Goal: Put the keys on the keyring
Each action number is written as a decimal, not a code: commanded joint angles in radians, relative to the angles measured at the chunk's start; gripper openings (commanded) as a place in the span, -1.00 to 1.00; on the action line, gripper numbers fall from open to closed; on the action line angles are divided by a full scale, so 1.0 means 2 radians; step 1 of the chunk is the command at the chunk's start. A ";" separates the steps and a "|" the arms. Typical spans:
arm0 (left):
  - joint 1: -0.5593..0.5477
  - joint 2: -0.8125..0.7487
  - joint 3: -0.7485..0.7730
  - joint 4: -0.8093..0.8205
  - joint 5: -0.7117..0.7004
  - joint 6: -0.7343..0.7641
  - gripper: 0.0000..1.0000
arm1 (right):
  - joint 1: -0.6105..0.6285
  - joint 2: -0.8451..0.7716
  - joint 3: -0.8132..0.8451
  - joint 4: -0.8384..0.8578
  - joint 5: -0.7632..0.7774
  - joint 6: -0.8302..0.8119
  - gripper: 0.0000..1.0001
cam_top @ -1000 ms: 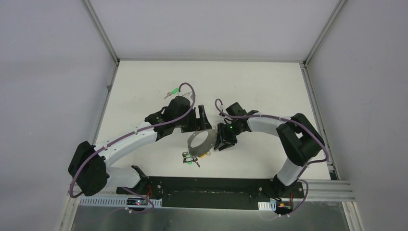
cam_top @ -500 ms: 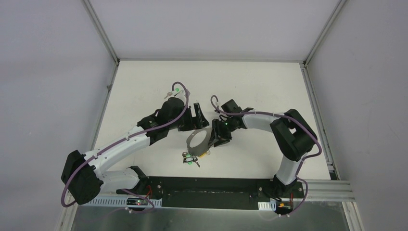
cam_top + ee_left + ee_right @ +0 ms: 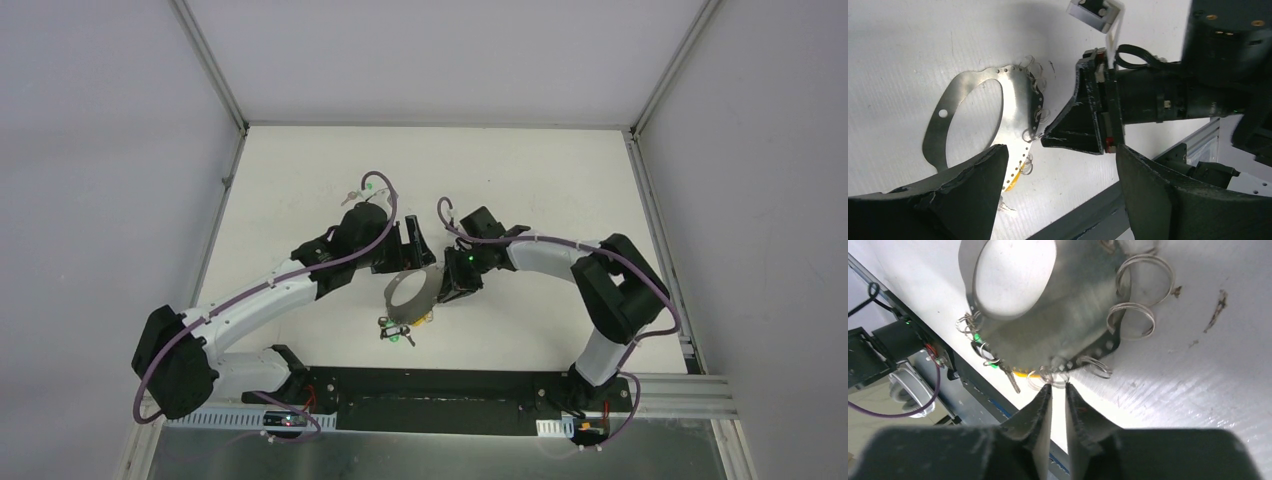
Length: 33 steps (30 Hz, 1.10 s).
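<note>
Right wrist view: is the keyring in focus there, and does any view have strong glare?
Right wrist view: the keyring looks soft, with a dull sheen; the right gripper, near the lens, is dark and blurred. Left wrist view: the table is washed out white near the top; the left gripper shows as blurred dark shapes.

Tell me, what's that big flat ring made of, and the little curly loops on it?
The keyring looks like thin sheet metal: dull brushed grey, faintly shiny, with small holes punched along its edge. The little loops look like springy steel wire, bright silver and coiled double. The exact metals can't be told from looks.
</note>
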 commanded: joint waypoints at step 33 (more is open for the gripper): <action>0.003 0.148 0.032 -0.009 0.141 0.047 0.12 | -0.050 -0.055 -0.073 0.055 -0.007 0.077 -0.60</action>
